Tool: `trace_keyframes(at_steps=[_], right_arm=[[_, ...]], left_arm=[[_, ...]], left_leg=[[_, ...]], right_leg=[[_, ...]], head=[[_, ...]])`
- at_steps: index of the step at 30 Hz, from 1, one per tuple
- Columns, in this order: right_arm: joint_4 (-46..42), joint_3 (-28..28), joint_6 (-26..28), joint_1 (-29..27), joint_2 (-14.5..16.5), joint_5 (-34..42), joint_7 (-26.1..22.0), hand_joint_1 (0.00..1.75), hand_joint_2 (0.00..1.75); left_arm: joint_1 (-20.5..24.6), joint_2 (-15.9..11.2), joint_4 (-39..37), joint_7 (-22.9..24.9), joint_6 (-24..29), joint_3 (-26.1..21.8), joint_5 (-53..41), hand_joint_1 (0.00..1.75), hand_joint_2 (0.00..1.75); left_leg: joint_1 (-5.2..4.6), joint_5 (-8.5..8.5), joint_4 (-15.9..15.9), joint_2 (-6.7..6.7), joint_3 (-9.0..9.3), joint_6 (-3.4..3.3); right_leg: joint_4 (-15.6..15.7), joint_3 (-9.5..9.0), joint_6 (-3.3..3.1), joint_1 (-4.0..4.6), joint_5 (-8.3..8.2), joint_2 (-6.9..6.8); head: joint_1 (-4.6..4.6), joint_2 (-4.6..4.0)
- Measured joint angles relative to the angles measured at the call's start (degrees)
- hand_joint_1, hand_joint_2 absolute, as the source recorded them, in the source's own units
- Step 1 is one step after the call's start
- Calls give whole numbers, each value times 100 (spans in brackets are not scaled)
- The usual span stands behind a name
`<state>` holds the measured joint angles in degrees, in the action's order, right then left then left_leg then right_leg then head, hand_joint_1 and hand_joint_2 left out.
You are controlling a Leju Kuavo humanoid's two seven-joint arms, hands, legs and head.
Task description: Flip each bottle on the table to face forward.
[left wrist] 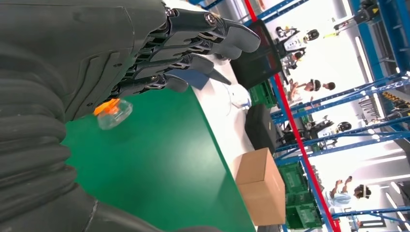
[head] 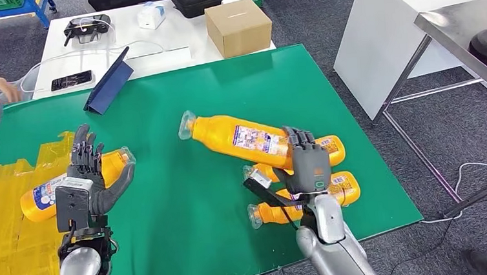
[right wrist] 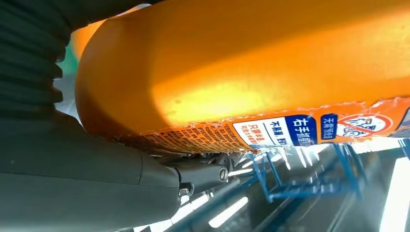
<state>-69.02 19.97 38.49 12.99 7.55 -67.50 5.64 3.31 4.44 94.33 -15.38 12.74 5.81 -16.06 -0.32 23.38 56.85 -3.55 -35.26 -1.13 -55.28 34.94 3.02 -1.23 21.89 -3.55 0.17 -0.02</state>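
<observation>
Bottle (head: 44,193) at the table's (head: 174,103) left end, lying on yellow tape (head: 9,244), partly hidden behind left hand (head: 91,177), fingers spread and holding nothing, probably poised to grasp. Rightward, long bottle (head: 241,136) gripped at its base by right hand (head: 307,162), presumably for turning. Beneath, two more bottles (head: 335,189), half covered, labels hard to read

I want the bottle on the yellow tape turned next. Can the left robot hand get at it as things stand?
Probably yes. The left robot hand hovers open right over the bottle on the yellow tape, fingers spread and holding nothing. Nothing lies between them; the other bottles sit apart by the right robot hand.
</observation>
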Motion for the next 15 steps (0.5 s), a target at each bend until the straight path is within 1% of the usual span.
trace_keyframes(at_steps=[2, 4, 6, 7, 9, 13, 15], right_arm=[[-466, -215, 88, -202, 52, 831, -731, 175, 175], [-868, -415, 94, -394, 138, 1313, -1251, 175, 175], [-1185, -583, 94, -554, 238, 1650, -1636, 175, 175], [-1304, -641, 93, -612, 277, 1814, -1764, 175, 175], [-1457, -692, 91, -678, 310, 2131, -1869, 175, 175], [-1555, -651, 1, -700, 306, 2669, -1891, 175, 175], [-1557, -570, -102, -694, 298, 2877, -1907, 175, 175]], left_arm=[[-33, -1, -15, -25, -15, 17, 72, 0, 175], [-59, -4, -38, -34, -107, 51, 210, 0, 175], [-90, -10, -58, -19, -307, 102, 421, 0, 175], [-103, -16, -64, -2, -433, 137, 547, 0, 175], [-116, -32, -76, 31, -707, 217, 816, 0, 175], [-117, -79, -107, 92, -1252, 398, 1383, 0, 175], [-113, -107, -114, 114, -1438, 493, 1584, 0, 175]], left_leg=[[0, 1, 0, -1, -1, 0], [0, 1, 0, -1, -2, 1], [1, 2, -1, -2, -2, 1], [1, 2, -1, -2, -2, 1], [1, 1, -1, -2, -2, 1], [0, 1, -1, -2, -2, 1], [0, 0, -1, -2, -2, 1]], right_leg=[[0, 2, 0, 0, 0, 0], [0, 4, -1, 1, 1, 1], [0, 5, -1, 1, 2, 1], [0, 6, -1, 1, 2, 1], [0, 6, -1, 1, 2, 1], [0, 5, 0, 0, -1, 2], [0, 4, 0, 0, -1, 2]], head=[[0, 0], [0, 0], [-1, 0], [-1, 0], [1, 0], [0, 0], [0, 0]])
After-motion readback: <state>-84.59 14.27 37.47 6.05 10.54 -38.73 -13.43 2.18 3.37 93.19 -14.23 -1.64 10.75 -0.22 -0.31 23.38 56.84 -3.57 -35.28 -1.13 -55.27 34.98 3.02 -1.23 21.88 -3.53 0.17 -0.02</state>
